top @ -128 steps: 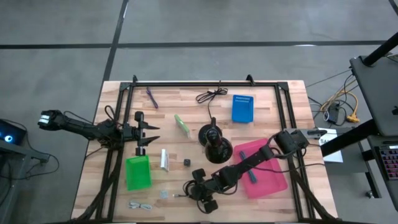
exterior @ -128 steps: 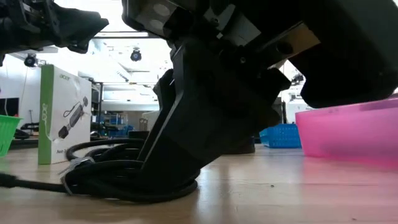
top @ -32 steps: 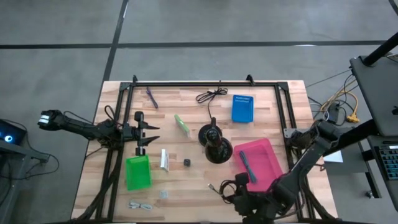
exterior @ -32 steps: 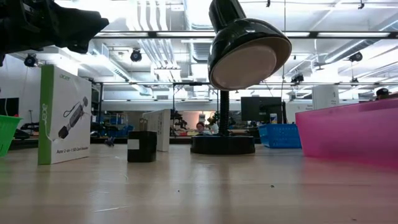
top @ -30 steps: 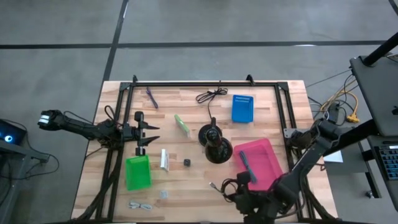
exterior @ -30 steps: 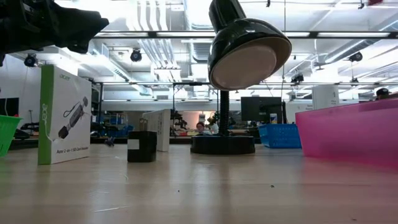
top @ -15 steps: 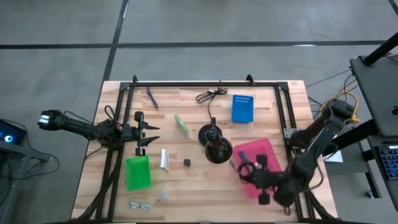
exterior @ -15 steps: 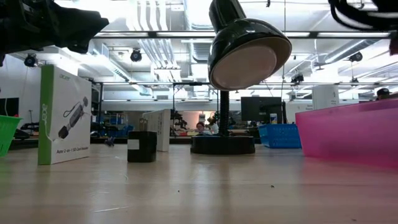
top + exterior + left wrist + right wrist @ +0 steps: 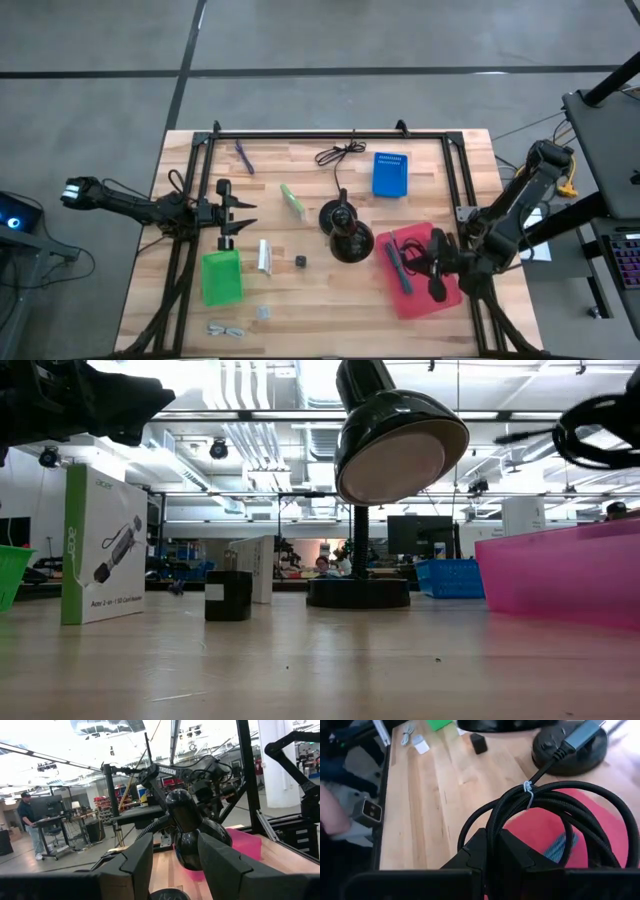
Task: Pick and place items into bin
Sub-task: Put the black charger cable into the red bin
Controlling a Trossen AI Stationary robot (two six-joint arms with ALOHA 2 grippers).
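Note:
My right gripper (image 9: 436, 263) is shut on the coiled black cable (image 9: 555, 810) and hovers over the pink bin (image 9: 416, 298). A teal pen (image 9: 398, 268) lies in that bin. In the low view a loop of the cable (image 9: 598, 430) shows high at the right. My left gripper (image 9: 236, 221) waits open at the table's left, above the green bin (image 9: 221, 277). A purple pen (image 9: 244, 156), a green packet (image 9: 293, 199), a white packet (image 9: 264, 255), a tiny black cube (image 9: 300, 261) and clear bits (image 9: 228, 328) lie on the table. My right gripper pinches several strands of the coil together at one side of its loop (image 9: 495, 827), between the two fingers (image 9: 476, 851). The coil is lifted clear over the pink bin. Its loops spread out beyond the fingertips, and the plug end (image 9: 582, 732) sticks out past the coil.
A black round-based lamp (image 9: 345, 232) stands just left of the pink bin. A blue bin (image 9: 390, 173) and a loose thin black cord (image 9: 339, 153) sit near the far edge. A black frame (image 9: 330, 134) runs round the table's far and side edges.
My right gripper, shut on the coiled cable, has swung from the table's near edge toward the far and right side. It now hangs over the pink bin. The cable has travelled with it, clear of the table.

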